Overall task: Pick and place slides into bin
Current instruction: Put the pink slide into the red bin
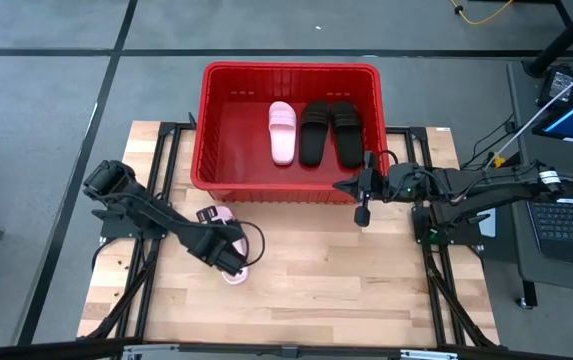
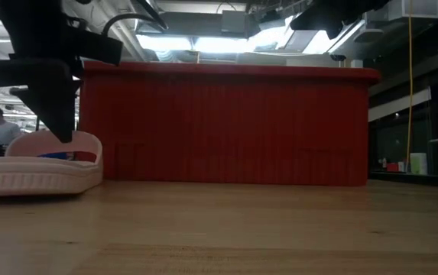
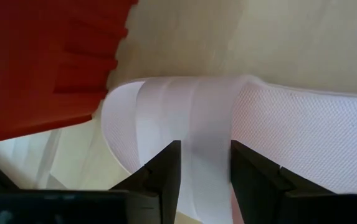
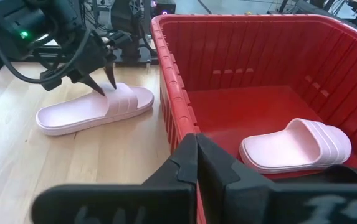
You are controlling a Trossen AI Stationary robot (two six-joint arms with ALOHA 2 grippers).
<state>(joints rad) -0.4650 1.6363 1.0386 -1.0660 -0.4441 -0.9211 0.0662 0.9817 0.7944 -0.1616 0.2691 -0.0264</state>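
item: red bin (image 1: pixel 204 130), slotted plastic, standing at the far edge of the wooden table (image 1: pixel 366 290). contents: one pink slide (image 1: pixel 283 131) and two black slides (image 1: pixel 329 131), laid side by side on the floor of the bin toward its right half, soles down. room remains at the left half, likely kept for the last piece

item: fourth slide, pale pink (image 4: pixel 94 107), still outside, flat on the table just in front of the bin's near left corner, sole down, strap up. seen at table height it rests level, not lifted

item: left gripper (image 1: pixel 231 255), lowered over this slide. jaws parted, one finger (image 3: pixel 161 177) on each side of the wide strap, as seen in the left wrist view; the strap sits between them but the fingers do not look pressed onto it, so nothing is judged held yet. the straddling pose suits the shape: the strap is the one raised, narrow part a two-finger pincer can pinch

item: right gripper (image 1: pixel 363 187), fingers closed together on nothing, hanging just over the bin's near right rim. judged parked there, clear of the left arm's path to the open side of the bin

status: three of four in; step in hand is the grasp on the last one. next move calls for closing on the strap, then lifting high enough to clear the thick rim
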